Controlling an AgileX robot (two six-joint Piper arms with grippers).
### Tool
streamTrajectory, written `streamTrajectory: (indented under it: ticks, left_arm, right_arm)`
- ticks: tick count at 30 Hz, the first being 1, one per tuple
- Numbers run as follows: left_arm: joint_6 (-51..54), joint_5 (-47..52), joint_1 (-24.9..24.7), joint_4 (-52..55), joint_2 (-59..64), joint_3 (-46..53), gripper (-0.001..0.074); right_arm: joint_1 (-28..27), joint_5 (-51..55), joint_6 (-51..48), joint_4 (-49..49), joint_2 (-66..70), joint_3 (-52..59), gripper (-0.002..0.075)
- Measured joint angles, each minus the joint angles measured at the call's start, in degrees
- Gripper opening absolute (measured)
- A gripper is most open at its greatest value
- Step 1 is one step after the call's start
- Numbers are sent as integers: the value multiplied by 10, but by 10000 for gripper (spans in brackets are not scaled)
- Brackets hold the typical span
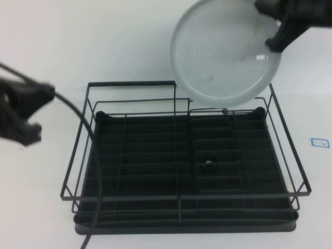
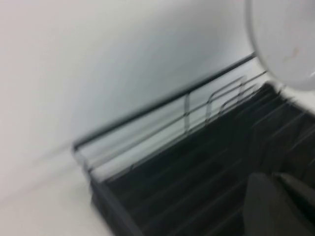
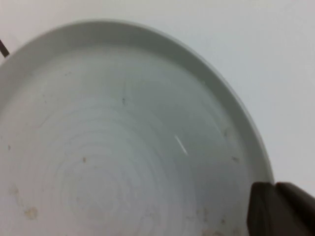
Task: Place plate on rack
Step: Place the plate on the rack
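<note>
The right gripper (image 1: 271,23) was clamped on the plate (image 1: 223,54), its dark fingers pinching the rim on the plate's right-hand edge near the top right corner of the high view. From that grip the plate hung out to the gripper's left and slightly below it, lifted clear of the table and tilted so that its upper face showed toward the robot, with its lower edge just above the far rail of the rack (image 1: 181,171), over the rack's far right corner. The plate was round and pale grey-white, with a shallow raised rim and a broad flat well. In the right wrist view its surface showed faint concentric rings, a few small dark specks, a short bright scratch-like glint and some brownish smudges toward the near side. The rack was a large rectangle of thin black wire around a black ribbed tray base, with a small round fitting in the right half of the base. It lay below and in front of the right gripper. The left gripper (image 1: 23,111) hovered beyond the rack's left side, near the left edge of the high view, its fingers together and holding nothing, with a black cable (image 1: 85,129) trailing from it across the rack's left corner. In the left wrist view the rack's wire rail and ribbed base lay ahead of that gripper, with the plate's edge beyond them.
</note>
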Motion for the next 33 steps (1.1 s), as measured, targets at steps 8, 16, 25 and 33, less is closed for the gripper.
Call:
streamTrajectory:
  ticks: [8,16,25,33]
  left_arm:
    - [50,-72,0,-52,-15,78,1]
    - [76,-63,0,-77,-15,78,1]
    - [86,-63,0,-77,-15,78,1]
    - [104,-64,0,-90,-15,78,1]
  right_arm:
    - [29,-120,-63,-38,67,0,33]
    - [44,-184,-125,-38,84,0,33]
    - [58,-226,-145,-38,106,-4,33]
    - [81,-248,-147,-60,126,-4,33]
